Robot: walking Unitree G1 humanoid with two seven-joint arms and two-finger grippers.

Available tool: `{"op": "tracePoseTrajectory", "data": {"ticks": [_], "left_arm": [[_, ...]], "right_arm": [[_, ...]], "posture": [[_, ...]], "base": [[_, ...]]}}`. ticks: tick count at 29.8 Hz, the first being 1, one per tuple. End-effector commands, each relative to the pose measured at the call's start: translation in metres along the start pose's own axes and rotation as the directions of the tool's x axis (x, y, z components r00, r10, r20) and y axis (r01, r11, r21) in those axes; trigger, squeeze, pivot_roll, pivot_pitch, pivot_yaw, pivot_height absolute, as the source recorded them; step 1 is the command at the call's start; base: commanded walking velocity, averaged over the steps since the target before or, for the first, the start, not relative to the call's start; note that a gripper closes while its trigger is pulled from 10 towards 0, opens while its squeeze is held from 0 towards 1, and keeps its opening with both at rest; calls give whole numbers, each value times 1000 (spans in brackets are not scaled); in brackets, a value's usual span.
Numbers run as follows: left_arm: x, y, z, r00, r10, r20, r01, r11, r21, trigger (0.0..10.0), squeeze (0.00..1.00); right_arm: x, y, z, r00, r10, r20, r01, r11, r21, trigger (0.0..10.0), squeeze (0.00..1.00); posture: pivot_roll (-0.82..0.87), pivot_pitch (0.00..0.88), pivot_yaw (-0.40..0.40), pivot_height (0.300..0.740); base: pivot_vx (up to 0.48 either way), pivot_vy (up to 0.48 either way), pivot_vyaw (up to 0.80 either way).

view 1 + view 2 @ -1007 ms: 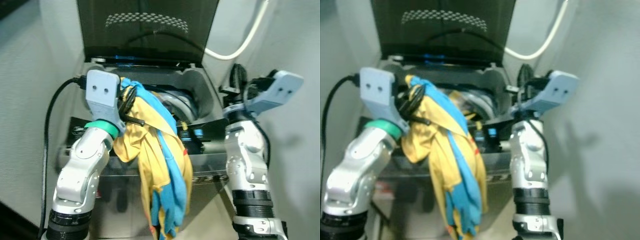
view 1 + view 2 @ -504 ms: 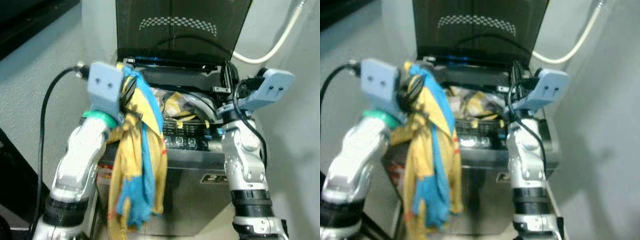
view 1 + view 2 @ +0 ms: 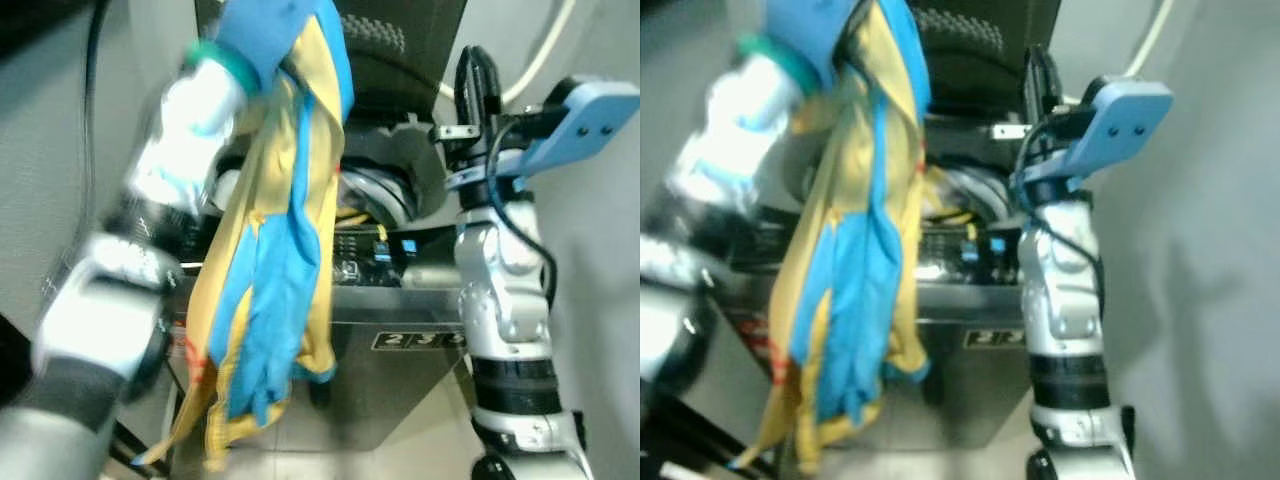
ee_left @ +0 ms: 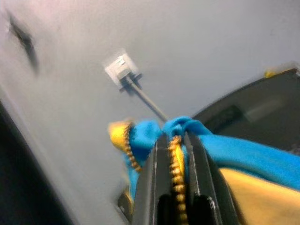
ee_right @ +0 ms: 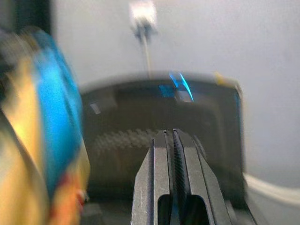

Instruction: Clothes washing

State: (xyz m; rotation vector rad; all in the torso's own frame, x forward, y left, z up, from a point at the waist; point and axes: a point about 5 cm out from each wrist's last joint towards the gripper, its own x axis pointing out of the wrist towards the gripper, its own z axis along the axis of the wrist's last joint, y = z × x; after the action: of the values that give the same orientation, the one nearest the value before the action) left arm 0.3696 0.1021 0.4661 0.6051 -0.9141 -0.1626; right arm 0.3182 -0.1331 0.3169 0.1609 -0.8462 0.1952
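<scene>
A yellow and blue garment (image 3: 275, 270) hangs long from my raised left gripper (image 4: 177, 138), which is shut on its bunched top and yellow zipper. The cloth dangles in front of the open top-loading washing machine (image 3: 420, 330), reaching down past its front panel. The drum opening (image 3: 375, 195) holds some yellow cloth. My right gripper (image 5: 172, 136) is shut with nothing in it, held upright (image 3: 470, 85) at the machine's right side, facing the raised dark lid (image 5: 159, 122). My left arm is blurred.
Grey walls close in on both sides. A white hose (image 3: 535, 60) runs along the wall behind the machine on the right. A wall socket with a cable (image 4: 123, 72) sits on the wall in the left wrist view. The tiled floor (image 3: 430, 450) lies below the machine.
My left arm has lifted the garment higher, up toward the top of the picture. The camera has shifted but stayed about as far from the machine. The right gripper stays shut beside the lid.
</scene>
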Motion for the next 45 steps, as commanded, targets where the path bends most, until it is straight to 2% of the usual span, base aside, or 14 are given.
{"op": "tracePoseTrajectory", "data": {"ticks": [1,2,6,7,8,10,11,22,26,31,33,34,40,45], "left_arm": [[-16,-28,-42,961,-195,-197,129,944,-305,10000,0],[-35,-51,-67,895,-356,-267,210,867,-453,10000,0],[-71,-79,-102,774,-541,-329,277,756,-593,10000,0],[-71,-79,-102,774,-541,-329,277,756,-593,10000,0],[-81,-85,-109,746,-600,-290,303,693,-654,10000,231],[-82,-86,-109,743,-609,-278,311,682,-662,10000,231],[-83,-84,-109,747,-613,-256,336,681,-651,10000,1000],[-78,-62,-69,801,-592,84,525,629,-574,10000,1000],[-106,-60,-30,761,-602,244,624,572,-533,10000,1000],[-125,-63,-20,734,-633,247,654,561,-507,10000,1000],[-138,-65,-17,704,-670,236,682,546,-487,10000,847],[-156,-67,-17,663,-721,201,714,529,-457,10000,0],[-198,-65,-40,609,-792,-42,709,568,-417,10000,0],[-206,-66,-58,610,-769,-192,684,633,-362,10000,0]], "right_arm": [[1,1,6,1000,0,23,0,1000,0,10000,0],[0,0,5,1000,-3,19,3,1000,-2,10000,0],[-1,0,4,1000,-3,6,3,1000,-5,10000,0],[-1,0,4,1000,-3,6,3,1000,-5,10000,0],[-2,0,2,1000,2,-6,-2,1000,0,10000,0],[-1,0,2,1000,4,-10,-4,1000,3,10000,0],[-1,2,1,1000,10,-13,-10,1000,8,10000,0],[1,10,-4,999,39,-26,-38,999,37,10000,0],[0,12,-7,998,49,-40,-47,998,47,10000,0],[-1,12,-9,998,53,-46,-51,997,50,10000,0],[-2,12,-10,997,56,-49,-54,997,52,10000,0],[-3,13,-11,997,60,-55,-57,997,54,10000,0],[-5,14,-17,995,72,-75,-67,995,68,10000,0],[-5,16,-18,994,76,-78,-70,995,76,10000,0]], "posture": [[-14,161,7,740],[-19,166,8,740],[-17,167,-7,740],[-17,167,-7,740],[-1,162,-17,740],[-1,162,-17,740],[7,157,-22,740],[31,144,-33,740],[52,132,-39,740],[68,127,-39,740],[68,127,-39,740],[85,127,-39,740],[107,134,-48,740],[108,137,-49,740]], "base": [[0,0,0],[0,0,0],[0,0,0],[0,0,0],[0,0,0],[0,0,0],[0,0,0],[0,0,0],[0,0,0],[0,0,0],[0,0,0],[0,0,0],[0,0,0],[0,0,0]]}}
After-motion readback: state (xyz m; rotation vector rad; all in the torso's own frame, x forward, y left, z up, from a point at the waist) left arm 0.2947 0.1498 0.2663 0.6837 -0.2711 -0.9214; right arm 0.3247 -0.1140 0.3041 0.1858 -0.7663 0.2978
